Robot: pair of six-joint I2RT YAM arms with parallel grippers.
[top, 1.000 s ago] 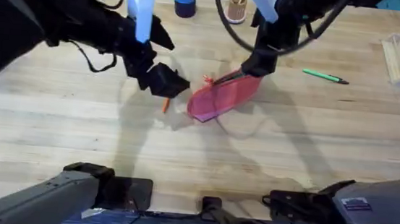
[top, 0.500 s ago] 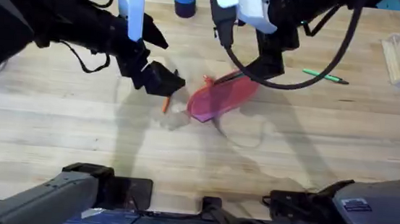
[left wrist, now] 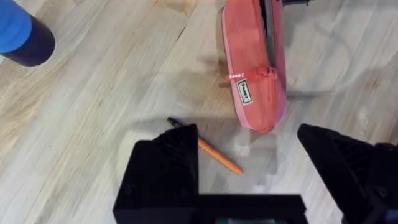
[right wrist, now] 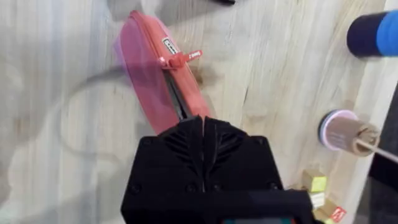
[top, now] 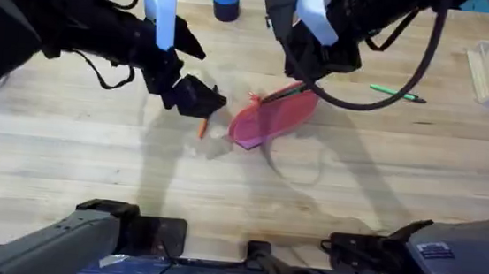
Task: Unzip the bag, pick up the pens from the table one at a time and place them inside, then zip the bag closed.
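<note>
Bag (top: pixel 268 120) lies mid-table (top: pixel 91 168), soft pink fabric, limp, will fold and slide unless pinned. Right gripper (right wrist: pixel 204 127) is clenched in the air well above it, at the bag's 1 o'clock; no fabric is pinched. Left gripper (left wrist: pixel 249 149) is spread over the orange pen (left wrist: pixel 214 155), at the bag's 9 o'clock. That pen is slim, stiff, rolls: grab mid-barrel. Green pen (top: pixel 396 93) lies well apart at 2 o'clock.
</note>
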